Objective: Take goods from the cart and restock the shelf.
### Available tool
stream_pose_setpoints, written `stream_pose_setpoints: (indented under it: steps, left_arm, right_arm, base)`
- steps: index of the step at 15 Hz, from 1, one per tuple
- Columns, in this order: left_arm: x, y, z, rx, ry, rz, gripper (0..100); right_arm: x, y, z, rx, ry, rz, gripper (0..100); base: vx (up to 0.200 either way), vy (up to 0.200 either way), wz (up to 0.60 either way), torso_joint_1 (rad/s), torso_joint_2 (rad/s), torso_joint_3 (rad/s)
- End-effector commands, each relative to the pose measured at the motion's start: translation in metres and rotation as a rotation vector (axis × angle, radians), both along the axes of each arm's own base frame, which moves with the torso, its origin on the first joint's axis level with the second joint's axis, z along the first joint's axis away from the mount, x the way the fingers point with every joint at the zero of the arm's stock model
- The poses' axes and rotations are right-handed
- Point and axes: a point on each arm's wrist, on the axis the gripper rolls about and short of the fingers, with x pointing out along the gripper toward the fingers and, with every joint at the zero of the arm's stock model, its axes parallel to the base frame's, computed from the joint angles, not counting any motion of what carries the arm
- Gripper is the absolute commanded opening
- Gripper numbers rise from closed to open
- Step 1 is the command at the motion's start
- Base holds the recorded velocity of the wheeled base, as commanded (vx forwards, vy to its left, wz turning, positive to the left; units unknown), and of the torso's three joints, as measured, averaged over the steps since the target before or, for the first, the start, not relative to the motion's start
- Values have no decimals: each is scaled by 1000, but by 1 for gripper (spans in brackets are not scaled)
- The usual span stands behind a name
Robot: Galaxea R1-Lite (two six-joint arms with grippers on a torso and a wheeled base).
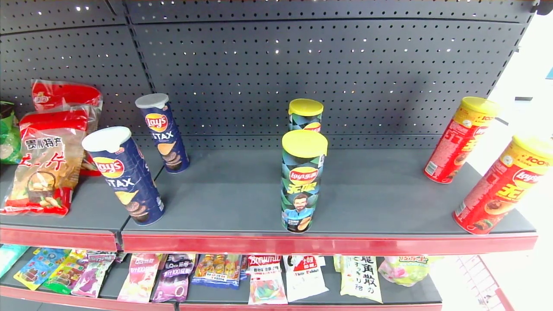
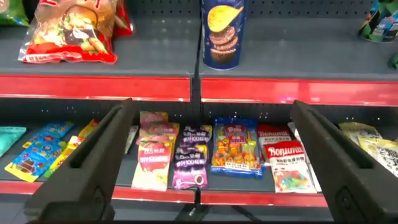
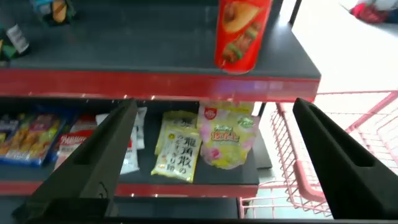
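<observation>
While R fingers [image 3: 93,168] gape, red can [image 3: 242,34] stands well apart.

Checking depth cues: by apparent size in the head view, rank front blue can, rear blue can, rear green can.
front blue can
rear blue can (farther, perhaps equal really)
rear green can, partly hidden

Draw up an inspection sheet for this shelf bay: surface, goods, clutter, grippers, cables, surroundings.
Surface: upper shelf, dark grey with a red front edge, bare stretches between the cans.
Job's things: blue cans, green cans and red cans, two of each, standing one behind the other; wire cart low at the robot's right.
Clutter: snack bags at the shelf's left end; packets on the lower shelf.
Grippers: left gripper open, empty; right gripper open, empty.
Cables: nothing seen.
Surroundings: pegboard panel behind; bright floor at right.
</observation>
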Motion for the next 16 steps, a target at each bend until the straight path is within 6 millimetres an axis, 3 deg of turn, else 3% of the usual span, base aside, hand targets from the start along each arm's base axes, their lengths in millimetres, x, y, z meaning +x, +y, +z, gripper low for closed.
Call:
stream_pose_setpoints:
  steps: [1,5,9,16]
  left_arm:
    - [1,0,-3,0,10,-1,100]
    - [1,0,-3,-1,10,0,100]
    - [1,0,-3,0,10,0,100]
    - [1,0,-3,-1,10,-1,100]
  right_arm:
    - [1,1,-3,-18,9,48,100]
    - [1,-1,2,11,-39,-24,100]
    - [-1,5,-3,32,33,254,100]
    - [-3,2,-9,46,32,-45,100]
  base:
    - [0,0,0,0,0,0]
    - [0,0,0,0,0,0]
    - [0,0,0,0,0,0]
    - [0,0,0,0,0,0]
